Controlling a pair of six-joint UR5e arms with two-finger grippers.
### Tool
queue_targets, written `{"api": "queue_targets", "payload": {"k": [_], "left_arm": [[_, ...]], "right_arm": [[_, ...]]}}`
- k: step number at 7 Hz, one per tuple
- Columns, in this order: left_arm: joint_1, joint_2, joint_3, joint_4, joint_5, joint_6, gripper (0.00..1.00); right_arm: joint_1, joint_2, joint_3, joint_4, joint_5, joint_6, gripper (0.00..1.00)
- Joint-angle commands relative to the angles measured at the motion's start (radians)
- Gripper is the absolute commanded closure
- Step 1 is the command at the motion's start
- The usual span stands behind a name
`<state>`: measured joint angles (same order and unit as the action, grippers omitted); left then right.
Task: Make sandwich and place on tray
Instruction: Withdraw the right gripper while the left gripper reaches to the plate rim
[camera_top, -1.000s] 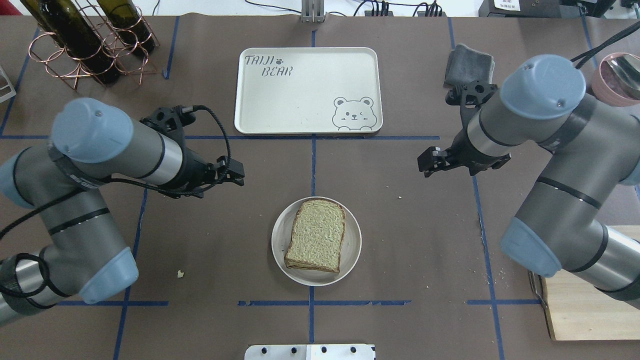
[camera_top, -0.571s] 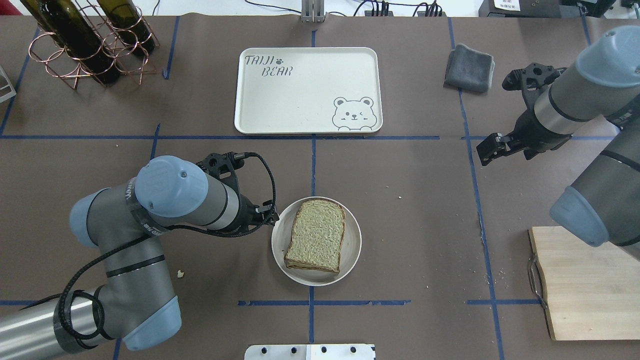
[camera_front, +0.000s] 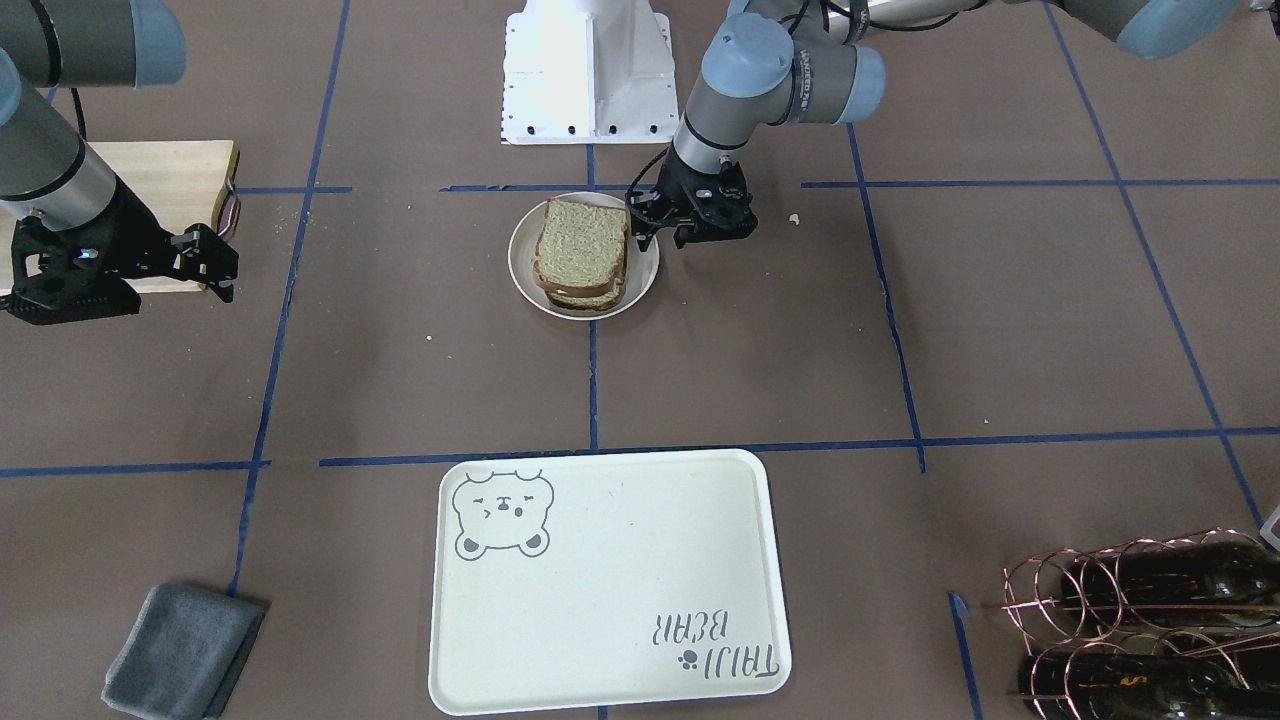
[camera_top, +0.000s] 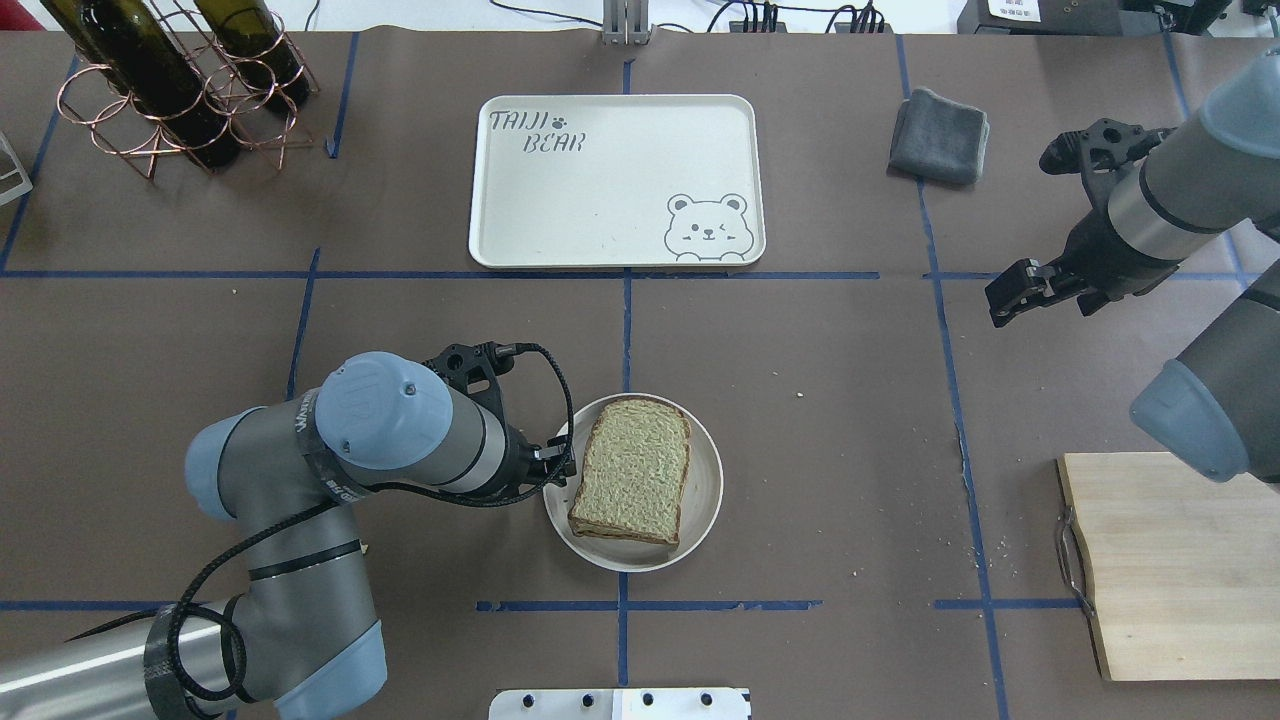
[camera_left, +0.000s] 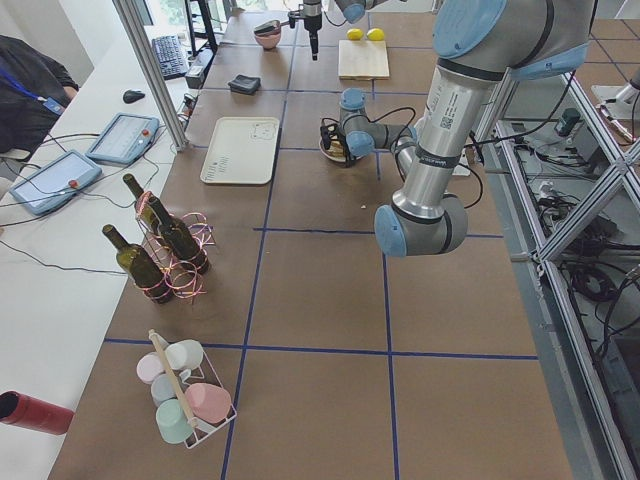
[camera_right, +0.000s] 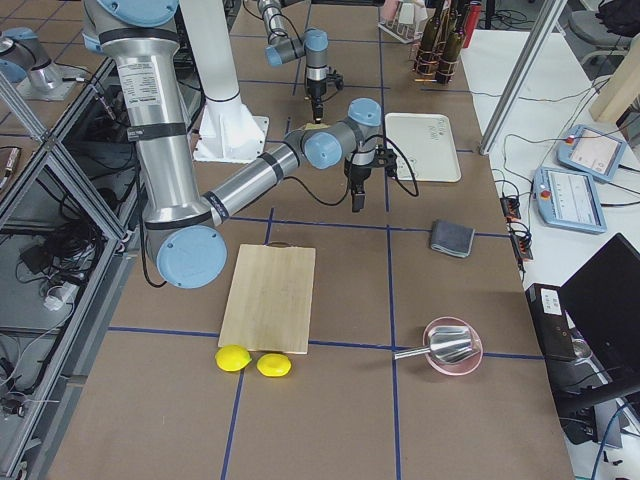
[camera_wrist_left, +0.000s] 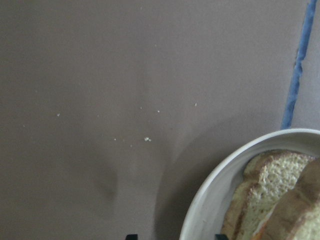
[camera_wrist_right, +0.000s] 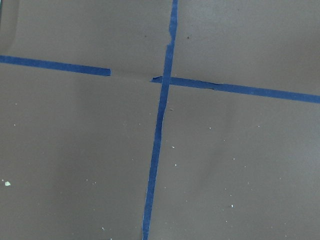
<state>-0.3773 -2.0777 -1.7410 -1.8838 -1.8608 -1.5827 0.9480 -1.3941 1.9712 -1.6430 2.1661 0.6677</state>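
The sandwich (camera_top: 635, 470), two tan brown-crusted bread slices stacked, lies on a small round white plate (camera_top: 705, 490) at the table's near centre; the egg is hidden between the slices. It also shows in the front view (camera_front: 580, 245) and in the left wrist view (camera_wrist_left: 270, 200). My left gripper (camera_top: 562, 465) is open and low at the plate's left rim (camera_wrist_left: 220, 185), which lies between its fingertips. My right gripper (camera_top: 1005, 293) is open and empty over bare table far to the right. The cream bear tray (camera_top: 600, 190) lies beyond the plate with nothing on it.
A wooden cutting board (camera_top: 1170, 560) lies at the near right, a folded grey cloth (camera_top: 938, 122) at the far right, and a copper rack with dark bottles (camera_top: 180, 90) at the far left. Two lemons (camera_right: 245, 360) and a pink bowl (camera_right: 452, 348) lie beyond the board.
My left arm has swung in and down from the left, bringing its gripper to the plate's left rim. My right arm has drawn back to the right, away from the centre.
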Motion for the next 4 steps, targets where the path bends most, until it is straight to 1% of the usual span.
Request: {"api": "queue_targets", "payload": {"k": [1, 2, 3, 4], "left_arm": [[0.003, -0.009, 0.021, -0.011, 0.0, 0.0, 0.53], [0.003, -0.009, 0.023, -0.011, 0.0, 0.0, 0.56], [0.003, -0.009, 0.026, -0.012, 0.0, -0.002, 0.66], [0.003, -0.01, 0.029, -0.024, 0.0, -0.003, 0.8]], "right_arm": [[0.006, -0.003, 0.0, 0.0, 0.003, 0.0, 0.0], [0.006, -0.002, 0.0, 0.0, 0.003, 0.0, 0.0], [0.006, -0.002, 0.0, 0.0, 0.003, 0.0, 0.0], [0.008, -0.002, 0.0, 0.0, 0.003, 0.0, 0.0]]}}
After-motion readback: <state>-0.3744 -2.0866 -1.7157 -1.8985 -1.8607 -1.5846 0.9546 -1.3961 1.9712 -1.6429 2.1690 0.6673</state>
